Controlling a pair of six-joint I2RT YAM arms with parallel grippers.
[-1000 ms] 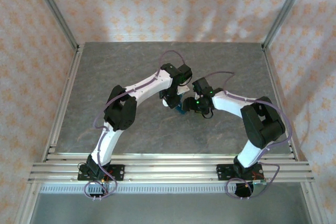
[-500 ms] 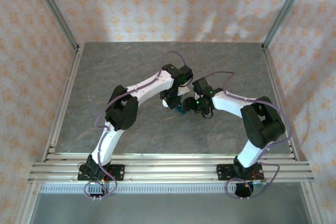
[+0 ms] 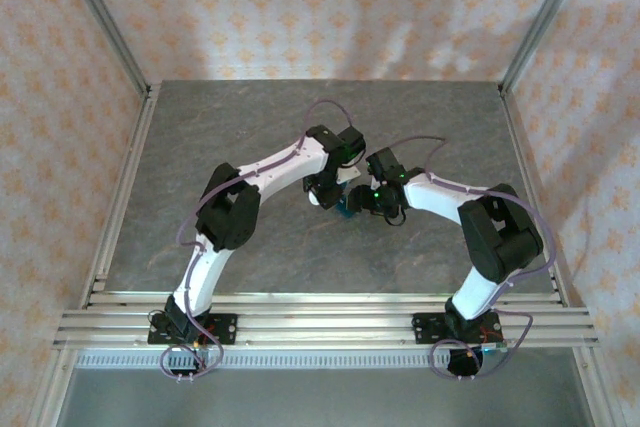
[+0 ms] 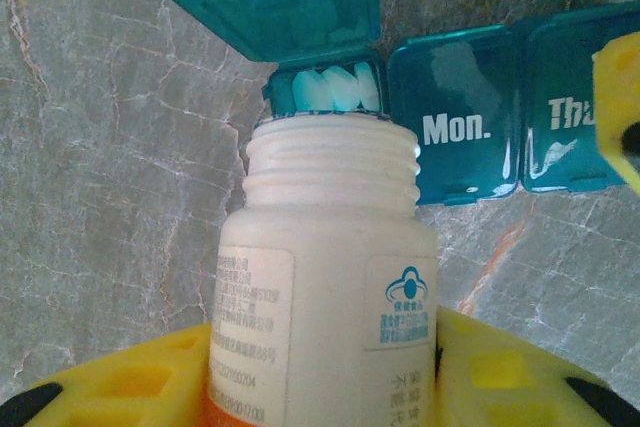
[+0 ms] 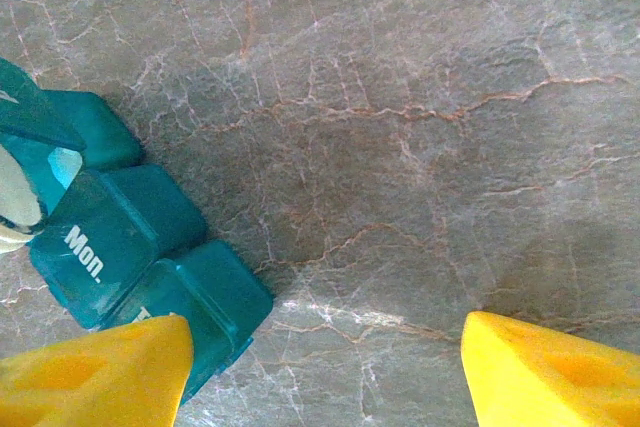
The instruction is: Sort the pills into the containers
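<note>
left gripper (image 4: 322,379) clamps bottle (image 4: 330,247); mouth at pill box (image 4: 465,117) open compartment

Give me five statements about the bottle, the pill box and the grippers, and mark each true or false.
1. The left gripper holds the white bottle. True.
2. The bottle is capped. False: its threaded mouth is open.
3. The pill box's Mon. compartment is open. False: it is shut; the end lid beside it is up.
4. The compartment under that raised lid holds white pills. True.
5. The right gripper is shut. False: its jaws stand apart over the table.
</note>
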